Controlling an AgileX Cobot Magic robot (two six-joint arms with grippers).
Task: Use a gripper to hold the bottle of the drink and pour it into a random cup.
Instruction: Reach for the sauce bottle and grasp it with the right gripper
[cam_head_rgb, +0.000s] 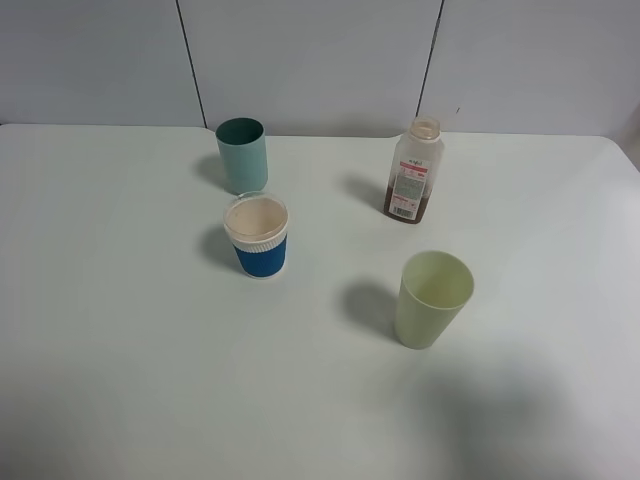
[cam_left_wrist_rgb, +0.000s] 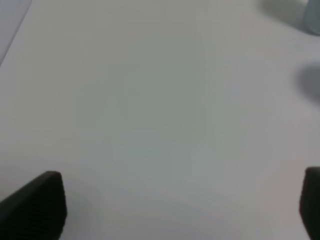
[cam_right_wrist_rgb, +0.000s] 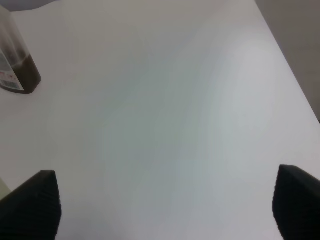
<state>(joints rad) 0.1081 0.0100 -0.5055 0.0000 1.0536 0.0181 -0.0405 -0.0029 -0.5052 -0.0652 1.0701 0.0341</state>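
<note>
Bottle (cam_head_rgb: 414, 172) (cam_right_wrist_rgb: 17, 70) in high + R-wrist cams

Left wrist view is soft all over. The left gripper (cam_left_wrist_rgb: 175, 205) only shows the tips of its black ribbed fingers (cam_left_wrist_rgb: 35, 207); the rest is chopped by the frame edge. A pale teal sliver (cam_left_wrist_rgb: 312, 20) at the edge is too blurry and cropped to name.

Same deal with the right gripper (cam_right_wrist_rgb: 165, 202). The small translucent plastic bottle (cam_right_wrist_rgb: 15, 55) loses its neck and most of its white-and-pink label (cam_right_wrist_rgb: 5, 75) to the edge, so only the base with the brown drink (cam_right_wrist_rgb: 27, 75) shows. From the high camera, the label print is too tiny to read.
</note>
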